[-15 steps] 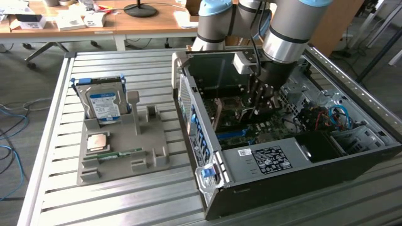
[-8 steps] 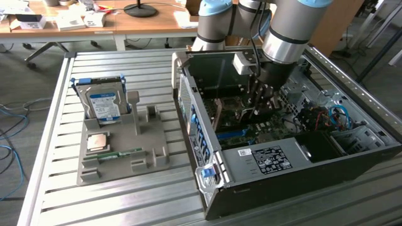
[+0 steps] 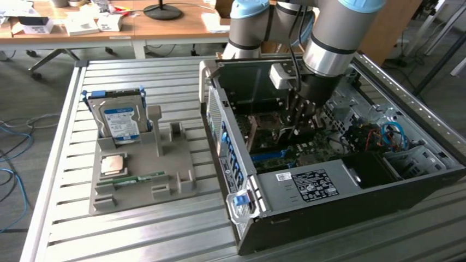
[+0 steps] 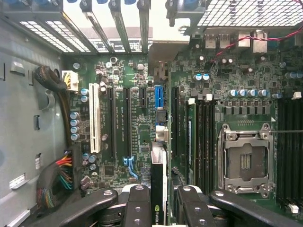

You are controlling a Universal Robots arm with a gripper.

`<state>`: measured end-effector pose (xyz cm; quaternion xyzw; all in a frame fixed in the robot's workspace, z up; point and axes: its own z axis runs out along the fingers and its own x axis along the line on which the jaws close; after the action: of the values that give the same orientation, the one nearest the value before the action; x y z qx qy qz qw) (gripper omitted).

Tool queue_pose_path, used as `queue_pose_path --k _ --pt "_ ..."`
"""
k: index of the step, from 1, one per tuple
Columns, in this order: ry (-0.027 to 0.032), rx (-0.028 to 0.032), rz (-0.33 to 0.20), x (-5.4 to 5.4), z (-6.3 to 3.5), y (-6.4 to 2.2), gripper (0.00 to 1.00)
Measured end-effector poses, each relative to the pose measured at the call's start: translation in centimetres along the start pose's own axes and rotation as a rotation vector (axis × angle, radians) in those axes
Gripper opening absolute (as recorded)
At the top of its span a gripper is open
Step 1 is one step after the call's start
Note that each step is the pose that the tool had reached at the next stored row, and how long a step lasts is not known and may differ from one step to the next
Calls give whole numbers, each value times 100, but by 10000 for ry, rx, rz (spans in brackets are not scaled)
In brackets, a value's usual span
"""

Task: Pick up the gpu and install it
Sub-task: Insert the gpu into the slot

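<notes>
Inside the open computer case point(image 3: 313, 185), the arm point(image 3: 335, 38) reaches down from above and its tool point(image 3: 298, 117) hangs low over the motherboard point(image 4: 132, 94). The case lies on its side on the slatted metal tabletop point(image 3: 145, 234), its open face turned up.

Seen from the wrist, the tool point(image 4: 163, 191) is clenched on the gpu point(image 4: 157, 179), its dark fingers point(image 4: 139, 203) pressing the card from both sides. The gpu shows edge-on as a thin dark strip with a small green logo near the grip. It is upright within the case, above the row of expansion slots and in line with the short blue slot point(image 4: 158, 99). Whether its lower edge touches a slot I cannot tell. The long white slot point(image 4: 94, 118) lies to one side of the card, and the bare CPU socket point(image 4: 246, 161) with its metal frame lies to the other, well apart from it.

Beside the case, on the exterior view's left, a grey holder point(image 3: 145, 180) rests on the tabletop. It carries a silver hard drive point(image 3: 122, 123) with a blue label standing upright at the end farther from the camera, a square processor chip point(image 3: 114, 164) lying flat, and a slim green memory stick point(image 3: 135, 179) lying along its nearer part.
</notes>
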<state>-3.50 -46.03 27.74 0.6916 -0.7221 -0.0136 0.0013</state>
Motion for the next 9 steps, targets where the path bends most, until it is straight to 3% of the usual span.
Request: queue_pose_path --k 9 --pt "-3 11 0 2 7 58 26"
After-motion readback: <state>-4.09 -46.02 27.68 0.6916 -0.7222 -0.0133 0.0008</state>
